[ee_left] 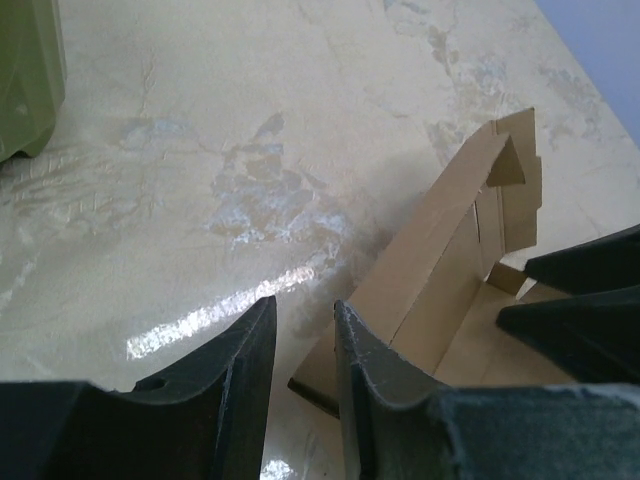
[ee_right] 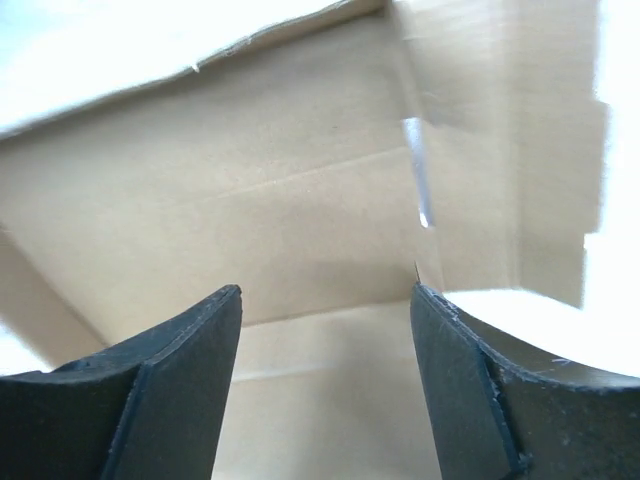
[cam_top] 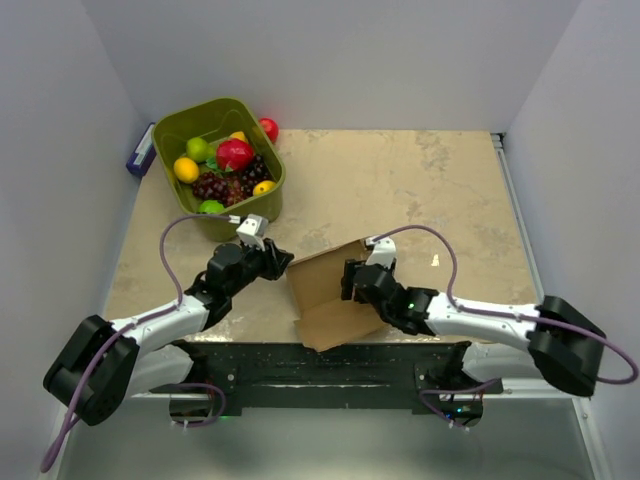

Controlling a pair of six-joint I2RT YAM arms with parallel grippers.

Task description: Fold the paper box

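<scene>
- Far left, at the back corner of the beige marbled tabletop [cam_top: 400, 180]: an olive-green plastic bin [cam_top: 274, 190], heaped with toy fruit in red, yellow and green, plus a dark bunch of grapes [cam_top: 215, 186].
- Just beside the bin's back-right corner: a small red ball [cam_top: 268, 128], lying outside the rim.
- Left of centre: the black left pincer [cam_top: 286, 262], low over the tabletop and pointing right, tips just beside the left edge of the box. Fingers parted by only a slim gap, nothing gripped (glossy tabletop and a corner of cardboard visible through the gap in the wrist view).
- Centre, near the front edge: the brown cardboard paper box [cam_top: 320, 300], partly folded. Base flat on the tabletop, one long wall raised along the far side, a side tab bent inward at the wall's far end.
- Right of centre: the black right pincer [cam_top: 347, 280], reaching in from the right over the box's base. Fingers spread wide, facing the inner face of the raised wall, holding nothing (contact with the cardboard impossible to tell).
</scene>
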